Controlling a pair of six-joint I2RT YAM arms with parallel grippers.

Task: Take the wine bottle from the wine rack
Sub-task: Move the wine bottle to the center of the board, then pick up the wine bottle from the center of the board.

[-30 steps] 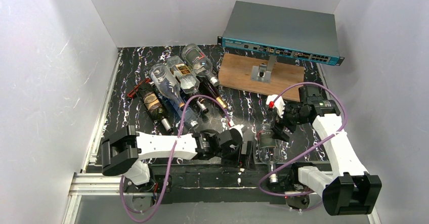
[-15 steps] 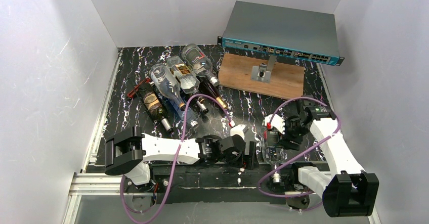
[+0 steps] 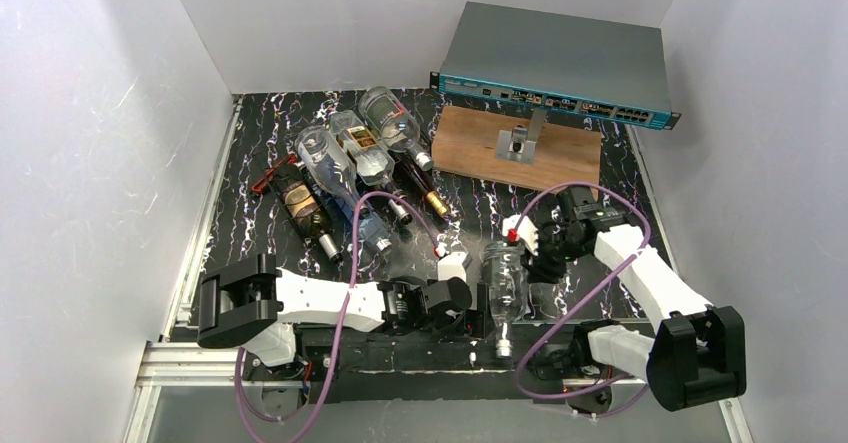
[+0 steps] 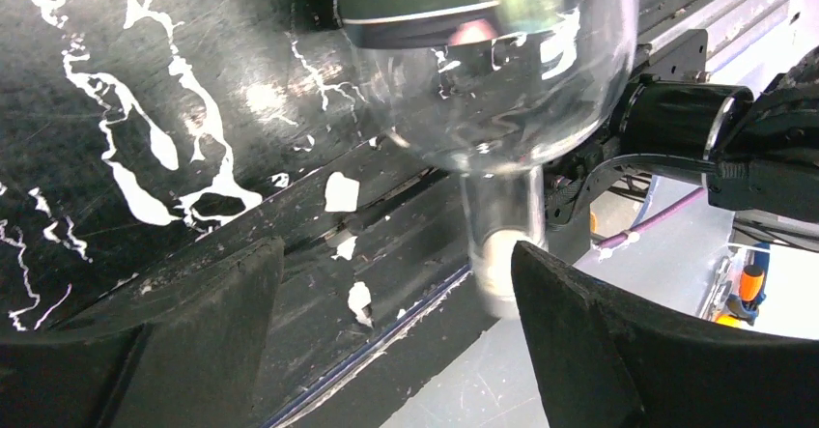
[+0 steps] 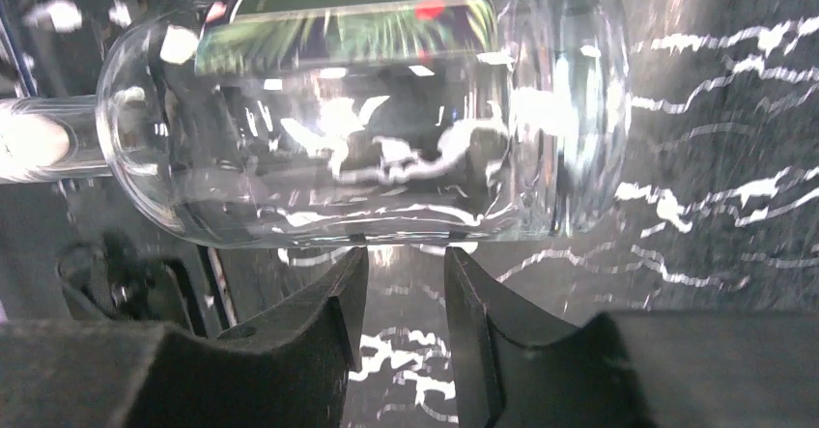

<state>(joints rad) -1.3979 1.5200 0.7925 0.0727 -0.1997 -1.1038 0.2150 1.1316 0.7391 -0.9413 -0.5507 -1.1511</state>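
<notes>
A clear wine bottle [image 3: 503, 285] lies on the black marbled table near the front edge, with its neck toward the arm bases. My left gripper [image 3: 485, 321] is wide open, and the bottle's neck [image 4: 497, 225] sits beyond its fingertips, close to the right one. My right gripper [image 3: 528, 261] is at the bottle's right side. Its jaws stand narrowly apart and empty, with the tips against the glass body [image 5: 367, 128]. Several bottles lie piled on the table at the back left.
A brown wooden board [image 3: 470, 148] with a metal bracket [image 3: 518, 143] lies at the back right, under a teal network switch [image 3: 560, 63]. A metal rail [image 3: 400, 348] runs along the front edge. White walls close in both sides.
The right gripper and the clear bottle have shifted left, and the neck has swung toward the front edge. The left gripper has drawn back left and lower, beside the neck.
</notes>
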